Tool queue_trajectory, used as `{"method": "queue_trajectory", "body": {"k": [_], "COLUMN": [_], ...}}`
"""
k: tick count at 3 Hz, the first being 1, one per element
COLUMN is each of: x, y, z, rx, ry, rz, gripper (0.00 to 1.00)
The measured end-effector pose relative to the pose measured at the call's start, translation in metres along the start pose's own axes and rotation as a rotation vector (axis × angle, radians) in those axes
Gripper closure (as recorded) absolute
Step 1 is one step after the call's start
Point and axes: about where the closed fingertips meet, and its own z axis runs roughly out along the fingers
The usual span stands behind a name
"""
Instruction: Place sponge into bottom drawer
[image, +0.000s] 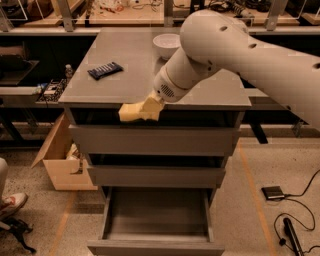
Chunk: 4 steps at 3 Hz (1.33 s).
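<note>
Pincer (149, 108) around sponge (128, 113) just past cabinet (130, 85) front, above open bottom drawer (156, 235).

You are looking at a robotics lab or workshop. Cluttered wooden workbenches (125, 17) line the back. The speckled hard floor (280, 165) carries taped orange lines, black cables (302, 190) trail across it, and an open cardboard box (55, 160) sits beside the grey cabinet (155, 137). The robot's hand (147, 107) holds the sponge (131, 112) just past the front edge of the tabletop (125, 85).
</note>
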Motion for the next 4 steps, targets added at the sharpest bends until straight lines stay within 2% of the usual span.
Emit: {"method": "queue_trajectory", "body": {"k": [1, 2, 3, 4], "x": [0.028, 0.067, 0.097, 0.097], "y": [0.02, 0.044, 0.054, 0.054], "z": [0.007, 0.033, 0.07, 0.07], "rx": [-0.019, -0.055, -0.031, -0.031], "ry": [0.043, 0.044, -0.01, -0.01], "rz": [0.005, 0.036, 0.073, 0.073], "gripper": [1.0, 1.0, 1.0, 1.0]}}
